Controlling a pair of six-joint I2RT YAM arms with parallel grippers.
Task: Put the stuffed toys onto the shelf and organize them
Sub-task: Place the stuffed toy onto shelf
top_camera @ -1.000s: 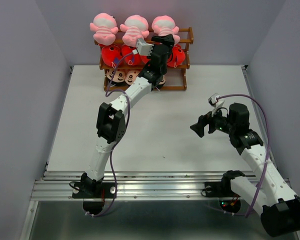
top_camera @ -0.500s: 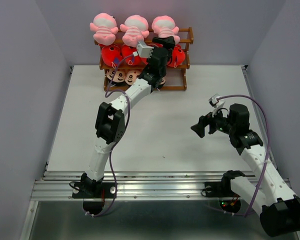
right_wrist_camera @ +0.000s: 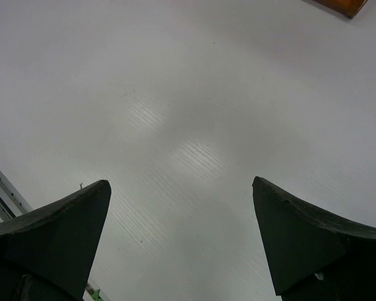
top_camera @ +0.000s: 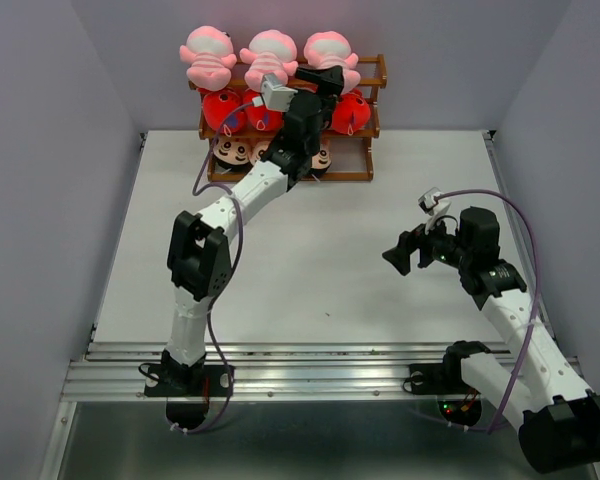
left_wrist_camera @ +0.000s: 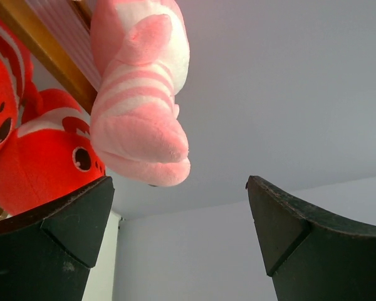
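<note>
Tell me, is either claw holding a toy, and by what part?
Neither. Left gripper by the shelf and right gripper over the table both stand open, empty.

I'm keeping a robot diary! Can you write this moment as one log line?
left gripper: open, empty, by pink toy on shelf | right gripper: open, empty, over table

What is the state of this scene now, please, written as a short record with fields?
Shelf: wooden, at the far table edge
Top tier: three pink striped toys
Middle tier: red-orange fish, partly hidden by left arm
Bottom tier: boy dolls
Left tool: open, empty, by the top tier
Right tool: open, empty, over bare table
</note>
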